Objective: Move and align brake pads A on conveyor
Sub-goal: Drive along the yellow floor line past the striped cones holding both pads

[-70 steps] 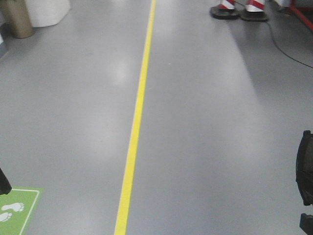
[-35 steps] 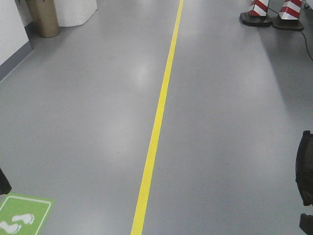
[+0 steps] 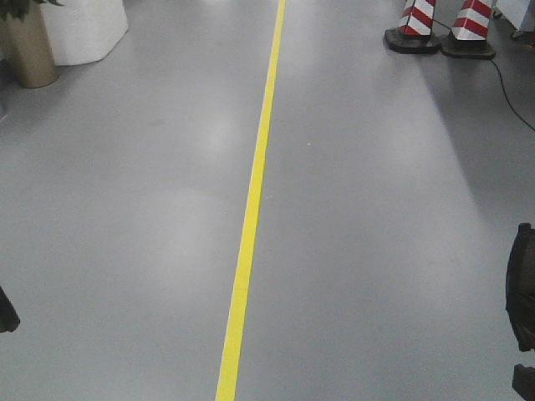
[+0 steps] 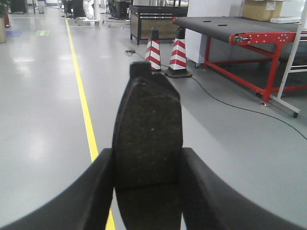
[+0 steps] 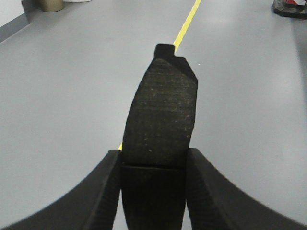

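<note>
My left gripper (image 4: 147, 165) is shut on a dark grey brake pad (image 4: 147, 129) that stands on end between its fingers, groove across the middle. My right gripper (image 5: 153, 163) is shut on another brake pad (image 5: 160, 115), also upright, with a notched tip. The conveyor (image 4: 225, 26), a dark belt on a red frame, stands far off at the upper right of the left wrist view, with small dark pieces lying on it. In the front view a dark edge of each arm (image 3: 522, 288) shows, at the left and right borders.
Grey floor with a yellow line (image 3: 251, 209) running away from me. Two red-and-white striped cones (image 3: 439, 25) stand at the far right, with a black cable (image 3: 510, 92) trailing past them. A white block and brown planter (image 3: 29, 46) are at the far left.
The front view has swung: the yellow line and cones shifted left from half a second ago, and the green footprint mat at the lower left has left the frame. Both arm edges stay put.
</note>
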Motion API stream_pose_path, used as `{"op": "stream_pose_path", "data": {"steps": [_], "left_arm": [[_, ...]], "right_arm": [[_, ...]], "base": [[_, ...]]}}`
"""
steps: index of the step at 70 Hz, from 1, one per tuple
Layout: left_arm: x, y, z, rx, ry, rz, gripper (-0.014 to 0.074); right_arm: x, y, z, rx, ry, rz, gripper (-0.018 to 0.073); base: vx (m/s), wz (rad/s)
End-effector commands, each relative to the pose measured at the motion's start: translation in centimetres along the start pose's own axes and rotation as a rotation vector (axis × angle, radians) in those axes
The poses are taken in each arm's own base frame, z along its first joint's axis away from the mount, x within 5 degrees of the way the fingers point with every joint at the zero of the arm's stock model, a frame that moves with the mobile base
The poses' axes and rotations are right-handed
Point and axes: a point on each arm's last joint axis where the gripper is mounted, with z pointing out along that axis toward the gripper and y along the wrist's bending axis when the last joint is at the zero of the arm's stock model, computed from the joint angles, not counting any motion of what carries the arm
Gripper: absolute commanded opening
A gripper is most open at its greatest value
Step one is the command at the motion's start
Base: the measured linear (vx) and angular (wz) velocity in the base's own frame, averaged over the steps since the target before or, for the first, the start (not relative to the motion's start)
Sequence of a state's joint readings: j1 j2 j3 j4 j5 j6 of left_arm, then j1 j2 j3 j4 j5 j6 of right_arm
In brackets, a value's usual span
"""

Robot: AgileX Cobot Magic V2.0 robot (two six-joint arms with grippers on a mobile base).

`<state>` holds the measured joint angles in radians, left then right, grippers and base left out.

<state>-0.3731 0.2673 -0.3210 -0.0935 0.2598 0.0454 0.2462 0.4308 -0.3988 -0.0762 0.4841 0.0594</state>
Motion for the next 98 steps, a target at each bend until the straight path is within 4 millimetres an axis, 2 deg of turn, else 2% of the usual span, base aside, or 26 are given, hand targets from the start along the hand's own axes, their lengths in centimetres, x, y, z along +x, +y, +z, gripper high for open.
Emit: {"op": "stream_pose_path", "data": {"steps": [1,98], "left_arm": [[-1.78,-0.06,-0.21,0.005,-0.123,-0.008,0.0003],[-1.78,-0.06,-0.21,0.005,-0.124,-0.008,0.0003]], "right_arm": [[-1.73,-0.06,-0.44,0.005,-0.119,-0.011,0.0035],[-1.72,-0.06,-0.44,0.005,-0.117,-0.011,0.0035]], "base": [[0.52,-0.17],[0.57,-0.1]]}}
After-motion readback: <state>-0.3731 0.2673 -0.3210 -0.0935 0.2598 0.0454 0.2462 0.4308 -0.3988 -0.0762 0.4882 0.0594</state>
